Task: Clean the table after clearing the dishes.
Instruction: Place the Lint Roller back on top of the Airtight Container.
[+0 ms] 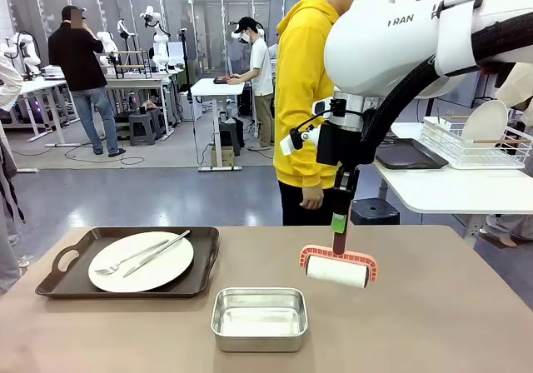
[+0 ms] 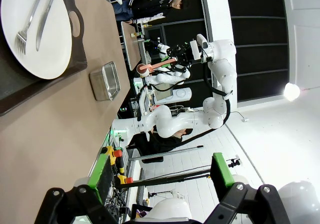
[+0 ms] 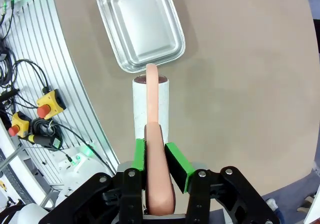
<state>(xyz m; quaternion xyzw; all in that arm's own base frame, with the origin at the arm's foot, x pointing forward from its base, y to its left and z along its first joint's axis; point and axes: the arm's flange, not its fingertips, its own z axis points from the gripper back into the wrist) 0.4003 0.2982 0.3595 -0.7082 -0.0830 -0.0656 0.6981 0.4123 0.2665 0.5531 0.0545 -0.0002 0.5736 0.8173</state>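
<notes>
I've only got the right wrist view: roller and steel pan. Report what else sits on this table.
Observer: A dark tray holding a white plate with cutlery, to the robot's left of the pan and roller.
Operator: Give me the left gripper's state.
Observer: The left gripper is open, holding nothing.
Operator: Now say where the person is.
Observer: A person in a yellow hoodie stands at the far side, behind the right arm.

table [image 1: 450, 315]: matte brown top | pan [image 1: 260, 321]: brushed metal | plate [image 1: 154, 273]: glossy white | tray [image 1: 75, 283]: dark smooth plastic
</notes>
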